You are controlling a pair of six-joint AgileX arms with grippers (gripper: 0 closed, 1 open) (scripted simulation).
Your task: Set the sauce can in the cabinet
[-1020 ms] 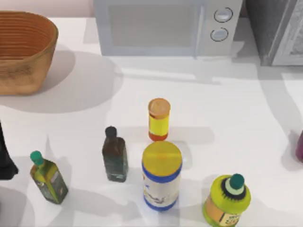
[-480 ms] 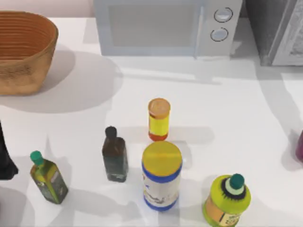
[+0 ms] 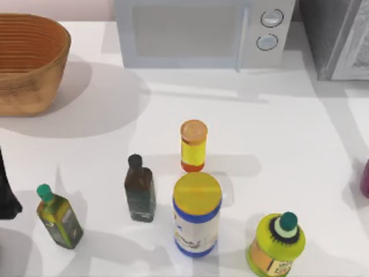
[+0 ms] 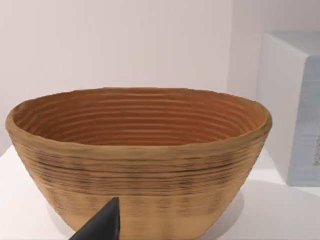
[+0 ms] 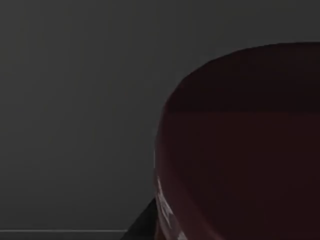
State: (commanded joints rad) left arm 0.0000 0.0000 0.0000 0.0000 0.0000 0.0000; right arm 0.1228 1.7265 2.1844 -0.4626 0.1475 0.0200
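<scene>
- The sauce can (image 3: 365, 179) is a dark maroon sliver at the table's (image 3: 288, 133) right edge. The frame cuts it off, so its label cannot be seen.
- Whether the right gripper is apart, together or clamped on anything cannot be told. The right wrist view is dark.
- The cabinet (image 3: 330, 34) stands at the far right corner, speckled dark grey, with a lighter framed door panel (image 3: 357, 55). It is well apart from the can.
- The left gripper (image 3: 6, 196) is a black shape at the table's left edge, near the front. Whether it is apart or together cannot be told, and it touches nothing visible.
- The left wrist view faces a woven basket (image 4: 140, 165).
- A pale microwave (image 3: 196, 32) with two round knobs stands just left of the cabinet.
- At centre front, a slim yellow-orange jar (image 3: 193, 145) stands just behind a yellow-lidded blue-and-white canister (image 3: 197, 214). The canister's label print is too small to read.
- A dark bottle (image 3: 139, 190) and a green-capped bottle (image 3: 57, 218) stand to their left.
- A yellow-green bottle (image 3: 277, 242) stands front right; the writing on its orange label is illegible.
</scene>
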